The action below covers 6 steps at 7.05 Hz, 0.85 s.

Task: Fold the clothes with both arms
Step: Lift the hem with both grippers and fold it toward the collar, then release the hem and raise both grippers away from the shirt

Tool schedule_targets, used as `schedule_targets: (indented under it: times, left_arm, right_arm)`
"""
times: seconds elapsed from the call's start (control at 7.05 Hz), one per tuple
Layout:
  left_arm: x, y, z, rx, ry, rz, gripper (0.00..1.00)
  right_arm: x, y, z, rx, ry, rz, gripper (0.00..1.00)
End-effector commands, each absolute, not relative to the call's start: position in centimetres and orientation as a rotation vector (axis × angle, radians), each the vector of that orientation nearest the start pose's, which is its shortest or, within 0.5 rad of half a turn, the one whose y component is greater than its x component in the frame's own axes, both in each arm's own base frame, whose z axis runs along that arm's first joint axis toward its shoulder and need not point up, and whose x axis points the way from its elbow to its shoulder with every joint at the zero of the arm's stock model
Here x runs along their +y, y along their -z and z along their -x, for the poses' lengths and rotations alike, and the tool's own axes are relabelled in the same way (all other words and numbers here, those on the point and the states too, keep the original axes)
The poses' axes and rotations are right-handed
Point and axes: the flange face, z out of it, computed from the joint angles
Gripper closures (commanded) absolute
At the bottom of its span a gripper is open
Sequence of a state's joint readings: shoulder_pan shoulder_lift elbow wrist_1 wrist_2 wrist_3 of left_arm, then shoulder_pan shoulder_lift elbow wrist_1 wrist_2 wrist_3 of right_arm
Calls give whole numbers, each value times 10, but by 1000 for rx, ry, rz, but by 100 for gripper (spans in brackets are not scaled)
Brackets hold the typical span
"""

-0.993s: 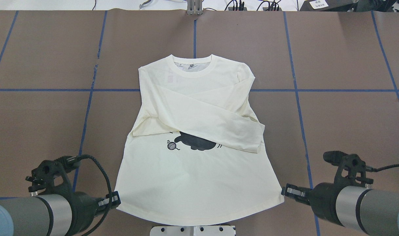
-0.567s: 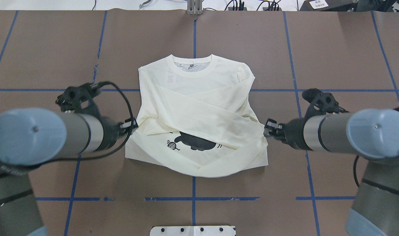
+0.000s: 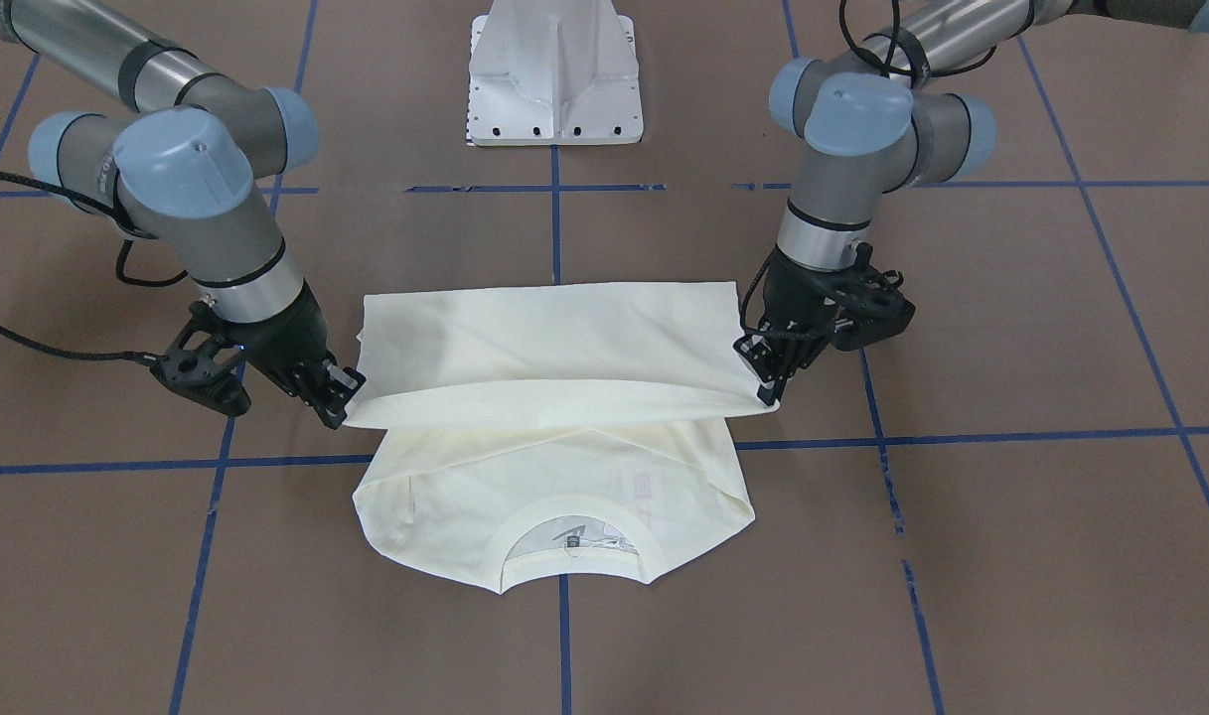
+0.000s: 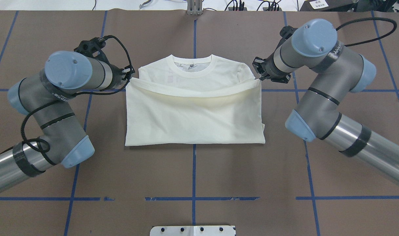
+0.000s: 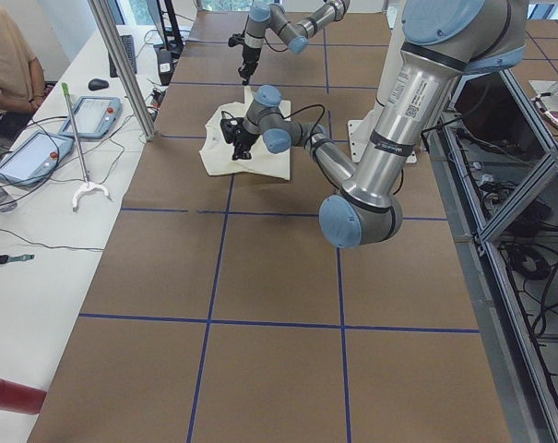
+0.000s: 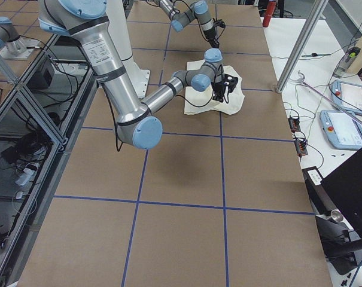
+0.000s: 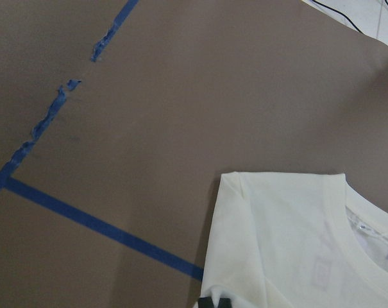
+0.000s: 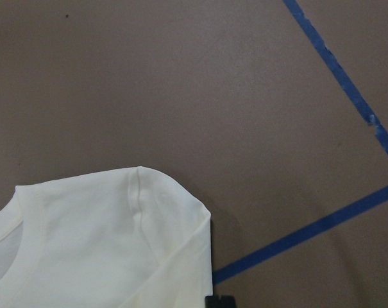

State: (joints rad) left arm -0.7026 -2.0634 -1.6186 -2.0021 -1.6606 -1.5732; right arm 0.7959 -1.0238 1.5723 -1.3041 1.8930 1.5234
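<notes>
Here, left hand (image 4: 129, 75) and right hand (image 4: 259, 76) pinch shirt (image 4: 192, 114).

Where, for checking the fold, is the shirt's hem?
Overhead view: the hem stretches across the shirt short of the collar, held between left gripper and right gripper.

Folded in half, plain side up: cream shirt (image 4: 192, 118), bottom edge pinched at its corners by left gripper (image 4: 129, 76) and right gripper (image 4: 259, 76), lifted a bit.

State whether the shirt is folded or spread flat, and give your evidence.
Folded in half: the shirt has its hem doubled over nearly to the collar, corners pinched by the left end effector and right end effector.
</notes>
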Motion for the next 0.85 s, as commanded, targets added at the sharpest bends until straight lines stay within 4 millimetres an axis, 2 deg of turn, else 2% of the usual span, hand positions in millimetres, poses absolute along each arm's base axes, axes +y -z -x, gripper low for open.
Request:
schedule_targets:
  times: [0.0, 0.14, 0.28, 0.43, 0.57, 0.71]
  left_arm:
    - [-566, -340, -460, 921, 590, -280, 100]
    - [-570, -352, -465, 936, 582, -293, 42]
    - [-581, -350, -456, 933, 543, -333, 28]
    - [-597, -351, -436, 918, 533, -368, 27]
    - [-605, -351, -424, 911, 514, -392, 27]
    - [-606, -348, -421, 928, 510, -403, 28]
  right_arm:
    - [-603, -345, 434, -876, -570, -69, 100]
    - [-610, -367, 441, -882, -567, -79, 43]
    - [-618, -369, 445, -881, -582, -89, 1]
    - [-627, -371, 433, -880, -588, -95, 0]
    - [-626, -361, 426, -923, -581, -103, 0]
    - [-608, -359, 413, -970, -552, -76, 0]
